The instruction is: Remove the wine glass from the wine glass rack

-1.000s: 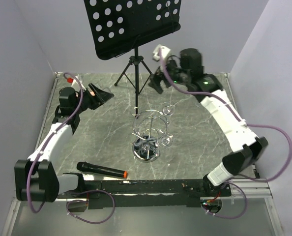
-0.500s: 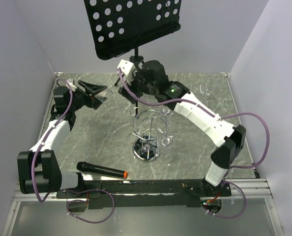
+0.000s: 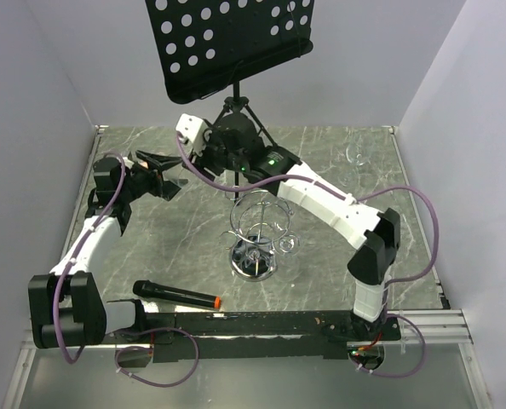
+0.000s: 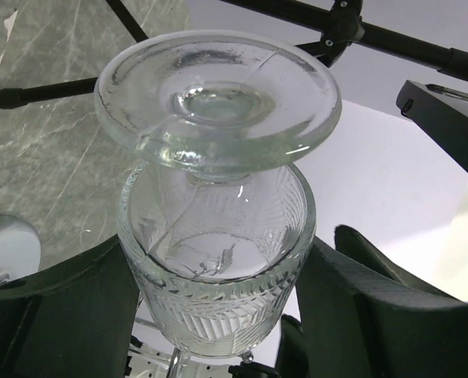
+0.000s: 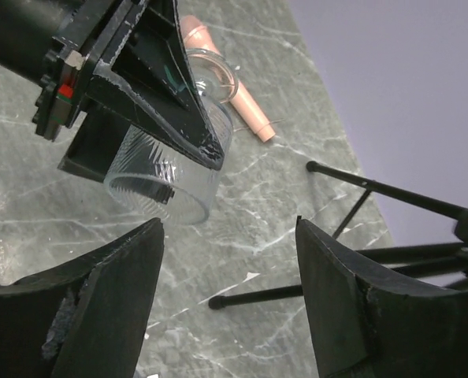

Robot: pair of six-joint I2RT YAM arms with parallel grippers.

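My left gripper is shut on the cut-glass bowl of a wine glass, whose round foot points toward the camera. In the top view this gripper hovers at the table's back left, well away from the chrome wine glass rack in the middle. My right arm reaches across above the rack, and its gripper sits close beside the left one. In the right wrist view the held glass lies just beyond my right gripper, which stands open with nothing between its fingers.
A black tripod music stand rises at the back, with its legs on the marble under my right gripper. A black microphone lies near the front edge. Another clear glass stands at the back right. Grey walls close in both sides.
My right arm has swung from the back right across to the left gripper, and its jaws have narrowed a little. The left gripper has stayed in about the same place with the glass.
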